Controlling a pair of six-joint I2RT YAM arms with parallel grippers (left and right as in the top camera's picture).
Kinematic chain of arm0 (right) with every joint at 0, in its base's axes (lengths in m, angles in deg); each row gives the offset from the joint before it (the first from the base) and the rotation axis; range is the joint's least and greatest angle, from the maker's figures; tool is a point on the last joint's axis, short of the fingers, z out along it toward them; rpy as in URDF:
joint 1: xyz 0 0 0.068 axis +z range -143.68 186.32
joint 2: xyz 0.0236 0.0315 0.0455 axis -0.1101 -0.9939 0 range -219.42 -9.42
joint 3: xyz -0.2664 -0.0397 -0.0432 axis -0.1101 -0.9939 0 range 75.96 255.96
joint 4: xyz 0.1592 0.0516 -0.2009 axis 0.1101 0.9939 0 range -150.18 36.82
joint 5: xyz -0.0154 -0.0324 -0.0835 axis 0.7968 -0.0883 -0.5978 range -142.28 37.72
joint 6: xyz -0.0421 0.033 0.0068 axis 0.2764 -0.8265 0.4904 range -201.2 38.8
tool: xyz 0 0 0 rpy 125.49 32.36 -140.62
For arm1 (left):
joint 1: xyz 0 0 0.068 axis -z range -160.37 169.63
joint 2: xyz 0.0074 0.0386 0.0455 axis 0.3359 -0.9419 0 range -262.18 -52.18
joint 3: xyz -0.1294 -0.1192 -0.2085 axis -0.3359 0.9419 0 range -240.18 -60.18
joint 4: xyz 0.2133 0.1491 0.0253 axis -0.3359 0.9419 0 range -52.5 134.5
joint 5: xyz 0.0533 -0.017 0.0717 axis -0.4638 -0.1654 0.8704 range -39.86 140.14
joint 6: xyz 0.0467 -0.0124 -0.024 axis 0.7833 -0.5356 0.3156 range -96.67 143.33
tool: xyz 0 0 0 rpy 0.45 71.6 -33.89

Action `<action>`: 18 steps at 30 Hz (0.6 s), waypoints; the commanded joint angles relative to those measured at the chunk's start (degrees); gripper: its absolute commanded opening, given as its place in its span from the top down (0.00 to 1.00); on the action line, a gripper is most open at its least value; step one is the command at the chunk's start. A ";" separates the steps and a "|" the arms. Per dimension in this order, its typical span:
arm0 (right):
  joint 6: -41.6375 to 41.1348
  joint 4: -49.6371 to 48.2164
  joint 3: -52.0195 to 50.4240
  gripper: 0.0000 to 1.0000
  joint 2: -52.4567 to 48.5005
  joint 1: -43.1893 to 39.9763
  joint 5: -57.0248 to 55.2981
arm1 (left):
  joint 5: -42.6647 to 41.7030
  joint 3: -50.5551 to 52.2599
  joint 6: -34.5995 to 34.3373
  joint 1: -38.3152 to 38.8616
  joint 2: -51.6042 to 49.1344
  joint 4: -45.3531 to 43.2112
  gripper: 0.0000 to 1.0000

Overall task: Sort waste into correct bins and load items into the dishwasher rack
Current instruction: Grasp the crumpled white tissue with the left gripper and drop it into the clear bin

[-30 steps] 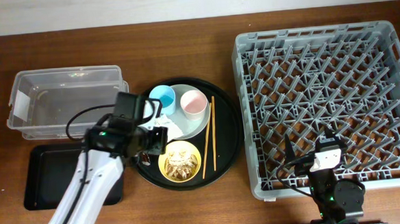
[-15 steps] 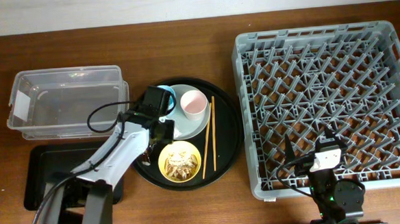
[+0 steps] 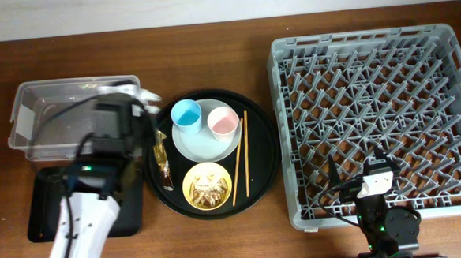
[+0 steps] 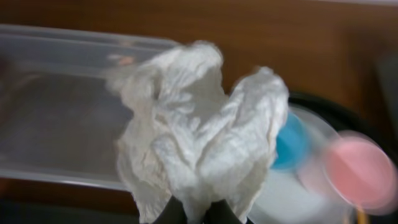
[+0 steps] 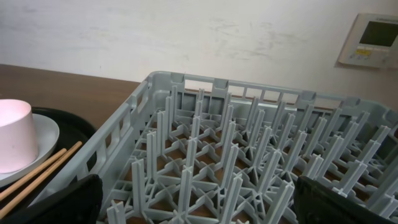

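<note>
My left gripper [image 4: 193, 213] is shut on the crumpled white paper napkin [image 4: 199, 130], holding it over the right end of the clear plastic tub [image 4: 62, 106]. From overhead the napkin [image 3: 144, 96] hangs at the tub's [image 3: 72, 113] right rim. The brown-gold wrapper [image 3: 163, 160] lies at the round tray's left edge. Beige food scraps fill the yellow bowl [image 3: 207, 185]. A blue cup [image 3: 186, 113] and a pink cup [image 3: 223, 122] stand on the pale plate [image 3: 203, 142], with chopsticks [image 3: 240, 156] beside it. My right gripper [image 5: 202, 205] stands open over the front of the dishwasher rack [image 5: 249, 143].
The flat black rectangular tray [image 3: 49, 206] lies in front of the tub, partly under my left arm. A big round black tray [image 3: 263, 155] carries the dishes. The grey rack [image 3: 380, 113] fills the right side of the wooden table.
My left gripper has shut on the napkin, lifted it off the round tray and carried it left to the tub's right end. The right arm has not moved.
</note>
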 commanded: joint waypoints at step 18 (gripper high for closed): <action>-0.24 0.35 -0.31 0.02 0.37 -0.31 -0.09 | -18.99 -3.63 -5.90 -16.13 1.70 11.80 0.10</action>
